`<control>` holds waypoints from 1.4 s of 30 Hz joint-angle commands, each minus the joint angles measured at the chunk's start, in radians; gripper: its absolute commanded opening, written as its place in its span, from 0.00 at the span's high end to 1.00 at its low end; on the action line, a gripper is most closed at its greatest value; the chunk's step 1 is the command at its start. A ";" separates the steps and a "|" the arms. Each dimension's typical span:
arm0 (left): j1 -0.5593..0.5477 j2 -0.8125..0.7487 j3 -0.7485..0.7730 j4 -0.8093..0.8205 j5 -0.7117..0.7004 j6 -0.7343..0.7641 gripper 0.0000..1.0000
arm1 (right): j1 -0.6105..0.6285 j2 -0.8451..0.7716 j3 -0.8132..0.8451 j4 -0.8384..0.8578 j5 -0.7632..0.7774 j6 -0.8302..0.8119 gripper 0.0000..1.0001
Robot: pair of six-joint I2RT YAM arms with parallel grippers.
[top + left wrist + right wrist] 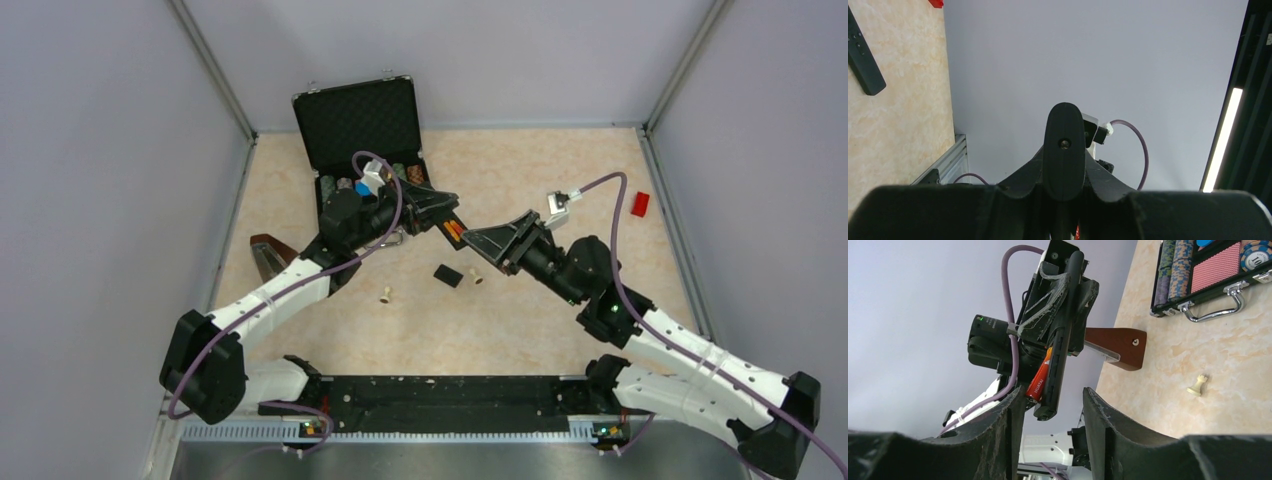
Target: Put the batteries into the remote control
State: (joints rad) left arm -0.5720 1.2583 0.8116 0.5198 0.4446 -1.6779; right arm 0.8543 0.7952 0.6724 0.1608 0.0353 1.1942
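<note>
- left gripper (1063, 295) clamped on the remote control (1057, 365), pinching its upper part; the remote hangs from those fingers, apparently off the table
- right gripper (1053, 392) has its jaws apart; the remote's free lower end stands between them; a gap shows on one side, contact on the other cannot be told
- batteries (1040, 377): one red-orange cell lies in the open bay just ahead of the right gripper's fingertips, seemingly slanted and not flush; the overhead view shows two orange streaks there
- back cover (448, 275) lies on the table near the right gripper's tips, off the remote
- handling, my reading: the remote is light, stiff, smooth plastic, likely to pivot in a narrow pinch; best held by its long edges, clear of the bay; the cells are small, round and slick, so press the raised end down, do not squeeze
- hidden: the second cell in the right wrist view; bay contacts; polarity marks
- the left wrist view shows the remote only end-on
- a black bar (863, 60) far to that gripper's side is cut off by the frame; markings too faint to read
</note>
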 commanded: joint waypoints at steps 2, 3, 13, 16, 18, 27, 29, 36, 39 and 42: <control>-0.009 -0.050 0.020 0.080 0.001 -0.027 1.00 | -0.011 0.019 0.010 0.010 0.011 -0.003 0.56; -0.010 -0.051 0.019 0.080 0.002 -0.028 1.00 | -0.009 0.021 0.011 0.008 0.011 -0.002 0.56; -0.010 -0.070 0.022 0.089 0.011 -0.058 1.00 | -0.010 0.046 -0.013 0.037 -0.004 0.048 0.60; -0.009 -0.072 0.026 0.091 0.019 -0.055 1.00 | -0.010 0.057 -0.017 0.054 -0.012 0.061 0.61; -0.011 -0.071 0.028 0.092 0.026 -0.051 1.00 | -0.010 0.063 -0.017 0.062 -0.018 0.071 0.62; -0.014 -0.085 0.047 0.086 0.074 0.071 1.00 | -0.012 0.106 -0.018 0.103 -0.067 0.147 0.67; -0.016 -0.088 0.052 0.093 0.081 0.095 1.00 | -0.011 0.113 -0.024 0.124 -0.076 0.171 0.69; -0.018 -0.080 0.071 0.097 0.113 0.133 1.00 | -0.011 0.140 -0.005 0.131 -0.107 0.172 0.76; -0.017 -0.079 0.074 0.082 0.113 0.146 1.00 | -0.011 0.141 0.018 0.109 -0.116 0.145 0.67; -0.017 -0.074 0.076 0.060 0.112 0.168 1.00 | -0.015 0.139 0.044 0.067 -0.117 0.126 0.59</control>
State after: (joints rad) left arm -0.5766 1.2236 0.8246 0.5125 0.5034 -1.5265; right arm 0.8543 0.9222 0.6693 0.2935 -0.0860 1.3640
